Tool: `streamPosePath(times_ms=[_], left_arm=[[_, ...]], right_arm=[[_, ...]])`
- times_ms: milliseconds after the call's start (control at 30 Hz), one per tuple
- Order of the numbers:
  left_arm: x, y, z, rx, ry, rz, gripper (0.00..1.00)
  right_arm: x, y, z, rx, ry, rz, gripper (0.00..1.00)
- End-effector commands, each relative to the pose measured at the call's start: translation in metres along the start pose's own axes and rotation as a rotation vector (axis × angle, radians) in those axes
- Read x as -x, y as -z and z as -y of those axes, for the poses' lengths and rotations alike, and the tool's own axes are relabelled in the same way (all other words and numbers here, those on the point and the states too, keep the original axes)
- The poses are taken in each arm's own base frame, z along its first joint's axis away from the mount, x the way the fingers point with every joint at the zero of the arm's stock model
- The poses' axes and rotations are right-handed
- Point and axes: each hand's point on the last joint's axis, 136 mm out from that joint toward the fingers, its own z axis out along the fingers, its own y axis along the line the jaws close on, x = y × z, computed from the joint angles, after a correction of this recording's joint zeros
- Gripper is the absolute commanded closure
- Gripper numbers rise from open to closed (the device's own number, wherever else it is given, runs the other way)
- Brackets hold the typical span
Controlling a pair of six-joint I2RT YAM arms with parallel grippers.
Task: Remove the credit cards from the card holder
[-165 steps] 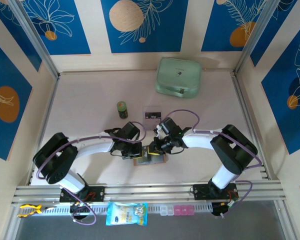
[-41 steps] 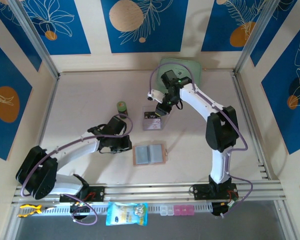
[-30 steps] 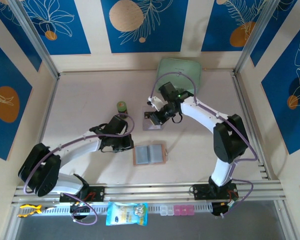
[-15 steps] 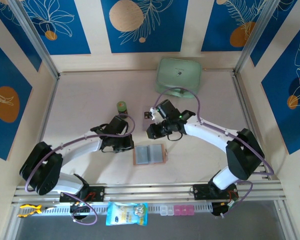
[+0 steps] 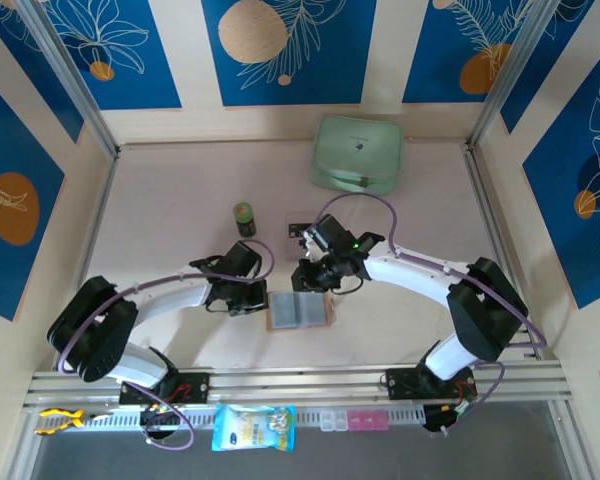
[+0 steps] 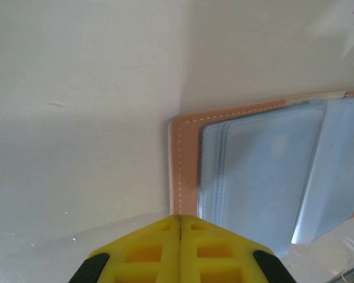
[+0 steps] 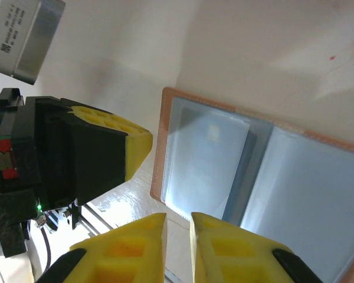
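The holder [image 5: 298, 310] lay open, grey pockets up, at the near middle of the table [image 5: 170, 200], with one card [image 5: 297, 229] farther back. The left gripper [image 6: 180, 219], fingers together, sat just beside its left edge. The right gripper [image 7: 178, 219], fingers slightly apart and empty, hovered over it.

card holder [image 5: 299, 309]: tan border, pale stitching, grey-blue lining
left gripper [image 6: 180, 219]: yellow
right gripper [image 7: 178, 223]: yellow
case [image 5: 357, 153]: mint green
walls [image 5: 325, 60]: blue panels, orange discs
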Motion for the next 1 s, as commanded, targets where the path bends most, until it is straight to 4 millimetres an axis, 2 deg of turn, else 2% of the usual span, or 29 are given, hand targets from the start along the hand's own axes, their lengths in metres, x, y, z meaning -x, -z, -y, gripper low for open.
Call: streamPosePath(times_ms=[0, 233, 400, 967], left_arm=[[-0.002, -0.003, 0.005, -0.01, -0.005, 0.0, 0.97], [-0.005, -0.007, 0.008, -0.012, -0.01, -0.01, 0.98], [-0.007, -0.009, 0.0, 0.026, -0.008, -0.018, 0.99], [-0.01, -0.013, -0.005, 0.044, 0.0, -0.034, 0.99]], right_arm=[[-0.009, -0.002, -0.004, 0.009, -0.028, -0.037, 0.8], [-0.009, -0.008, -0.005, 0.004, -0.044, -0.038, 0.79], [-0.013, -0.017, -0.006, 0.017, -0.073, -0.063, 0.77], [-0.022, -0.042, -0.002, 0.029, -0.111, -0.123, 0.75]])
